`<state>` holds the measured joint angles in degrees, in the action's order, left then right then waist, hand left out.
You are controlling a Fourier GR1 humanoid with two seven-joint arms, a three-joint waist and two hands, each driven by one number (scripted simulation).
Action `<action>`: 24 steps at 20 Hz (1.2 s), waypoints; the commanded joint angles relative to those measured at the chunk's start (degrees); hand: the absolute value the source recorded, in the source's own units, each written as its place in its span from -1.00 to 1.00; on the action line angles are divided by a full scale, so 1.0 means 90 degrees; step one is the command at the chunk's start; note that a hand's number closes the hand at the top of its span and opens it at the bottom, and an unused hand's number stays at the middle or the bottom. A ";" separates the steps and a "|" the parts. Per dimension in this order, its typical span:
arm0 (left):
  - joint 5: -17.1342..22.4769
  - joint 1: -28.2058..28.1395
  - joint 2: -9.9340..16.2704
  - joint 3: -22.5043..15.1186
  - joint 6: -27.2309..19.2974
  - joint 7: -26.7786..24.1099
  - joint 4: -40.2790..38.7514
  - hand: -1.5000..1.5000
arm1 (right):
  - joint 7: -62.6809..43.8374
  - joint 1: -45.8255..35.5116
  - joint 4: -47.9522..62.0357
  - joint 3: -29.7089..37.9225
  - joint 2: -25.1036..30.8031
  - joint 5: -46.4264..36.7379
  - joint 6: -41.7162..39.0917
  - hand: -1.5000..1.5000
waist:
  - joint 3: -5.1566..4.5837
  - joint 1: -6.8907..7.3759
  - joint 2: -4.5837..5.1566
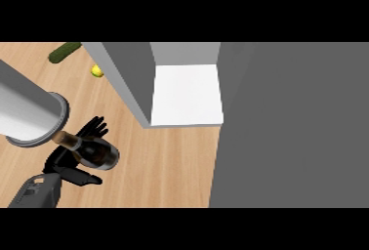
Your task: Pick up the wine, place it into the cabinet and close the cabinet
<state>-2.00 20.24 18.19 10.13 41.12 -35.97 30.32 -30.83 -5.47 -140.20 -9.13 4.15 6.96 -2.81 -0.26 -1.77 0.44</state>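
The broad flat grey cabinet door (296,127) fills the right half of the frame, standing open from top to bottom. Left of it lies the light wooden worktop (166,166), running from the upper left corner down to the lower middle. At the top centre sits the grey cabinet (126,73), its side wall slanting down toward the middle and its white inner shelf (189,95) showing bare between that wall and the door. A large grey cylinder with a darker rim (29,117) comes in from the left edge and ends just above the bottle; what it belongs to cannot be told. Lower left, the grey left forearm (36,193) rises from the bottom edge to the black left hand (69,163), whose fingers and thumb are spread open on either side of the dark glass wine bottle (95,152). The bottle lies tilted, its brownish neck pointing to the upper left toward the cylinder's rim and its round base turned to the lower right, well apart from the cabinet opening. In the upper left corner a dark green elongated vegetable (65,52) rests on the worktop, and near it, just beside the cabinet wall, a small yellow round fruit (96,71).
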 commanded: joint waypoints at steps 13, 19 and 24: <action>0.0254 0.0384 -0.0292 -0.0360 0.1125 -0.1055 -0.0701 -1.00 | -0.0449 0.0044 -0.0562 0.0047 0.0031 0.0150 0.0088 -1.00 | -0.0005 -0.0069 -0.0003; 0.0317 0.0446 -0.0339 -0.0437 0.0889 -0.1334 -0.0685 -1.00 | -0.0250 -0.0075 -0.0330 0.0033 -0.0002 0.0173 -0.0036 -1.00 | 0.0002 0.0013 -0.0002; 0.0545 0.0416 -0.0469 -0.0393 0.0928 -0.1316 -0.0840 1.00 | -0.0093 0.0434 -0.0397 0.0172 0.0087 0.0375 -0.0242 -1.00 | 0.0016 -0.0004 -0.0007</action>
<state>1.43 23.86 14.69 6.16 39.36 -41.38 24.64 -32.45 -5.37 -140.69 -8.87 4.33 6.58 -3.43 -0.12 -1.85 0.32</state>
